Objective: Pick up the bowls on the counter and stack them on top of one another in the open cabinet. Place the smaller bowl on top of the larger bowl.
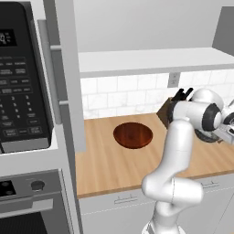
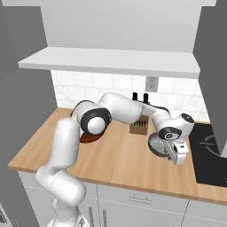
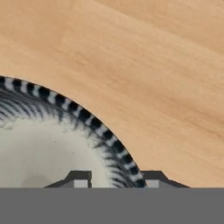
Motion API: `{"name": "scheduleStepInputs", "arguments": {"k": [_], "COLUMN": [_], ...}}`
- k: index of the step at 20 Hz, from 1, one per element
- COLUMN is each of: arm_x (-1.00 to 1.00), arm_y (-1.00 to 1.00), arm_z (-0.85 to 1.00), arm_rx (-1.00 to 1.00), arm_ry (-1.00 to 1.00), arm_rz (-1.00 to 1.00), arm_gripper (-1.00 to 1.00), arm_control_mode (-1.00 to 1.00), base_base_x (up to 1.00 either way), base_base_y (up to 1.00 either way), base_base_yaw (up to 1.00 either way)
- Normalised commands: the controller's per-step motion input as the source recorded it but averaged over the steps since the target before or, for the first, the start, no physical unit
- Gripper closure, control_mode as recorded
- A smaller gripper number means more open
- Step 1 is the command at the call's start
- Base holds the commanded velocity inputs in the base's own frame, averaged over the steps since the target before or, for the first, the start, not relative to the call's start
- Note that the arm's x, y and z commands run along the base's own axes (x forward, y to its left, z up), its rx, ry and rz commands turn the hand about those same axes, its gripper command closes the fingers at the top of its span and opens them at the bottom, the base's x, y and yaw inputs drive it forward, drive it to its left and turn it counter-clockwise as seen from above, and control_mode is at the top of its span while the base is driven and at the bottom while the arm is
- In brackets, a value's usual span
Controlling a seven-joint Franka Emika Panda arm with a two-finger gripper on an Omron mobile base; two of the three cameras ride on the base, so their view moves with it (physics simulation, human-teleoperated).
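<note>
Grey, with a black-and-white striped rim and a pale inside, the smaller bowl [image 3: 48, 148] sits on the counter [image 3: 144, 57] directly under the gripper [image 3: 114, 180]. In the hand view the two finger tips rise at the bottom, one over the pale inside, the other just outside the striped rim, so the rim wall lies between them. The jaws stand apart about the rim and appear not yet closed on it; no contact can be confirmed.

From the right base view, the smaller bowl [image 2: 156, 144] lies toward the right end of the counter [image 2: 119, 164], near the black cooktop [image 2: 210, 153] and just in front of the knife block [image 2: 140, 125]. The gripper [image 2: 174, 156] hangs at the bowl's near-right side.

The larger bowl [image 1: 133, 135], reddish-brown, rests well apart to the left, mid-counter, untouched. The open cabinet's shelf [image 1: 151, 61] runs above the counter with no bowl on it.

Judgement: the coming move turns on the rim lying between the fingers; a short descent and a squeeze would pinch it. Neither bowl has yet been shelved.
</note>
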Motion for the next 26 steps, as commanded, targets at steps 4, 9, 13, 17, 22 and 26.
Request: {"name": "scheduleStepInputs", "arguments": {"k": [4,9,13,17,22,26], "arm_x": [0.00,-0.15,-0.24,-0.12,-0.17,-0.06], "arm_y": [0.14,0.66,0.90,0.97,1.00,1.00], "arm_z": [0.03,0.35,0.46,0.68,0.68,0.61], "arm_rx": [0.00,0.00,-0.04,-0.02,-0.09,-0.05], "arm_ry": [0.00,-0.12,-0.19,-0.19,-0.12,-0.02], "arm_rz": [-0.02,0.00,0.03,0.04,0.05,0.05], "arm_gripper": [1.00,1.00,1.00,1.00,1.00,1.00], "arm_control_mode": [-1.00,-1.00,-1.00,-1.00,-1.00,-1.00], "base_base_x": [0.00,0.00,0.00,0.00,0.00,0.00], "base_base_y": [0.00,0.00,0.00,0.00,0.00,0.00], "base_base_yaw": [0.00,0.00,0.00,0.00,0.00,0.00]}}
